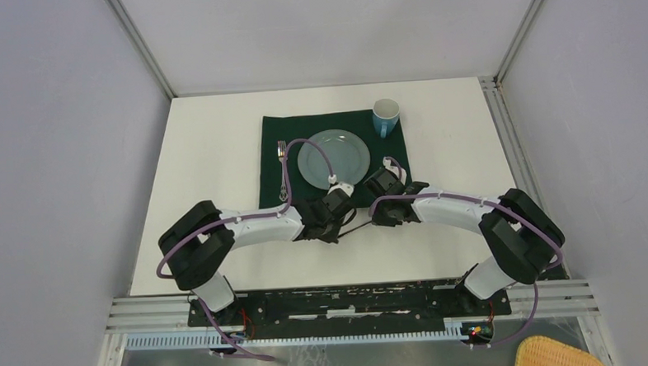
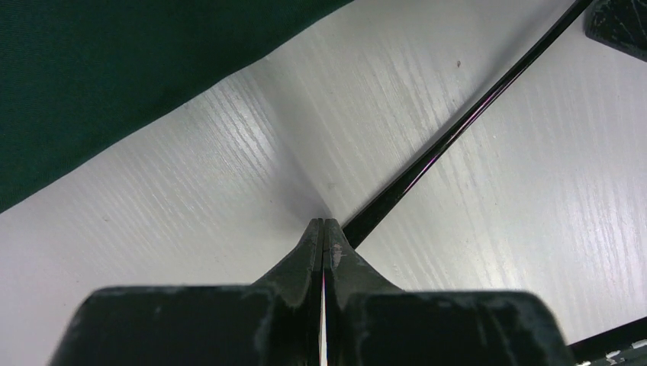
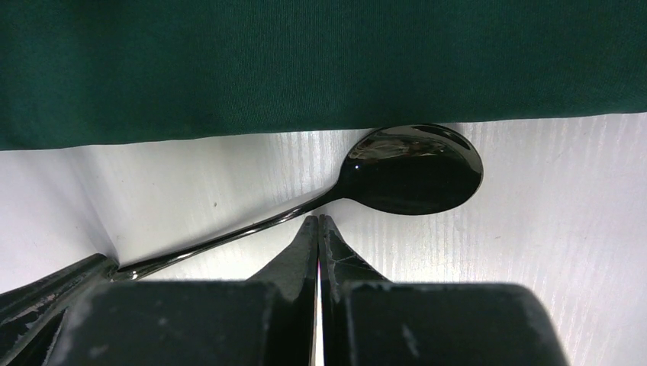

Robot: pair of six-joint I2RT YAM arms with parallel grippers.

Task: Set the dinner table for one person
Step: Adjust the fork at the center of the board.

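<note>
The white dinner table (image 1: 212, 155) carries a dark green cloth (image 1: 273, 136) with a pale plate (image 1: 334, 158), a fork (image 1: 284, 172) to its left and a blue mug (image 1: 386, 117) at its far right corner. A dark shiny spoon (image 3: 412, 169) lies on the bare table just in front of the cloth edge, its handle (image 2: 458, 130) running toward my left gripper. My left gripper (image 2: 323, 223) is shut and low over the table, with the handle's end beside its right fingertip. My right gripper (image 3: 318, 218) is shut and empty, its tips just short of the spoon's neck.
In the top view both grippers, left (image 1: 337, 232) and right (image 1: 385, 212), sit close together at the cloth's near edge. A woven yellow basket (image 1: 559, 356) stands off the table at the bottom right. Grey walls enclose the table.
</note>
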